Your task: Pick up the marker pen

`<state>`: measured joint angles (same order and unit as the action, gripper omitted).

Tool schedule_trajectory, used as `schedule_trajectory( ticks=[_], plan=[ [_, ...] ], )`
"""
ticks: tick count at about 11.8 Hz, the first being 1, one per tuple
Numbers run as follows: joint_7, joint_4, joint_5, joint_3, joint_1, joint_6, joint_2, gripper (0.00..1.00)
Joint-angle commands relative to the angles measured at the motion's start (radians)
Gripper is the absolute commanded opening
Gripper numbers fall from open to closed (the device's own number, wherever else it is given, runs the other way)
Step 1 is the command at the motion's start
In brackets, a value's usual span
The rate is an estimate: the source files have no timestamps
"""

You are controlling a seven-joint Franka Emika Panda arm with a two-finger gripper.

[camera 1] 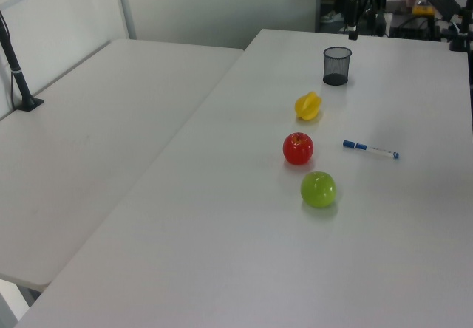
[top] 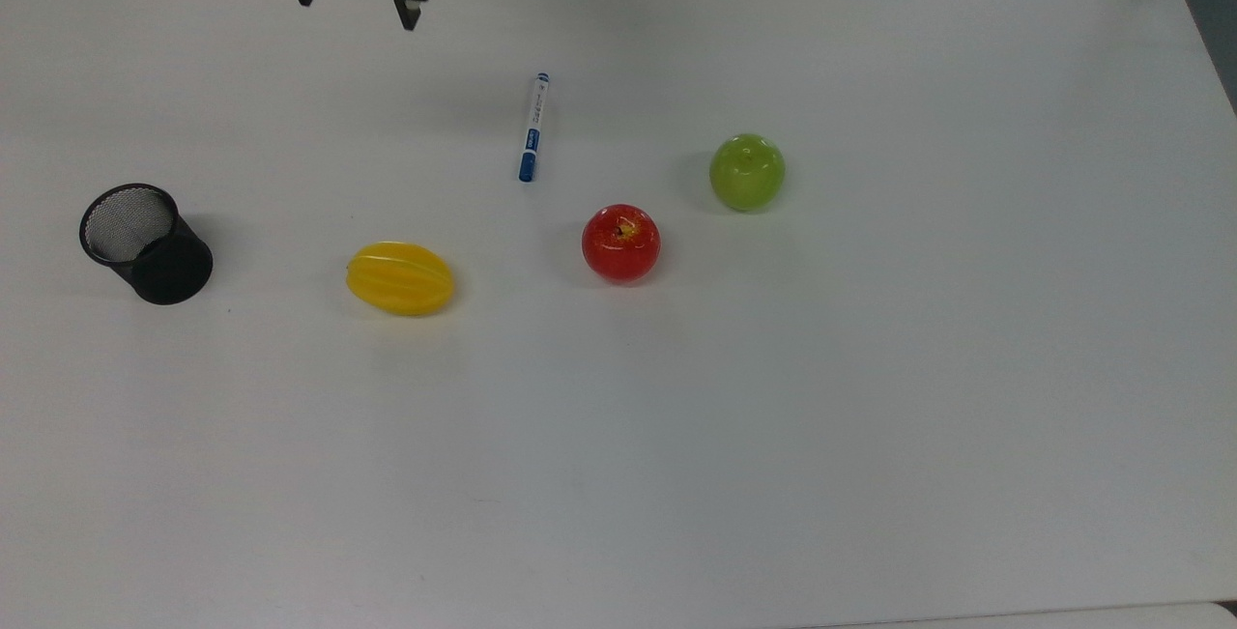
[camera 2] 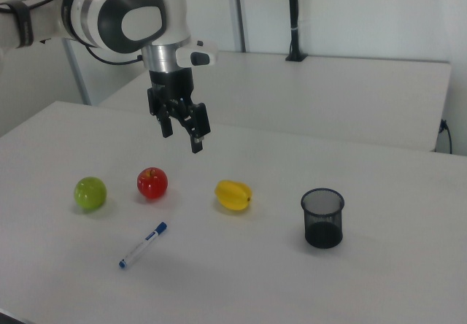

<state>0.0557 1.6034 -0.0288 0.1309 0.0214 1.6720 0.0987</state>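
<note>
The marker pen [camera 2: 143,244] lies on the table, well apart from the raised, spread fingers [camera 2: 195,144].

Even, diffuse overhead light is falling across the white table [top: 870,416], casting only faint, soft shadows beside each object. Below the gripper [camera 2: 182,134] no clear shadow is showing. Mild glare is showing on the red apple [top: 620,243] and green apple [top: 747,171].
</note>
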Motion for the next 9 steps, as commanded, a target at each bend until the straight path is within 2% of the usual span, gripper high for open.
schedule_trajectory(
  ticks=[1,9],
  plan=[
    [-0.042,0.018,0.004,0.0,0.006,-0.046,-0.05,1.0],
    [-0.033,0.017,0.009,-0.002,0.006,-0.058,-0.056,1.0]
  ],
)
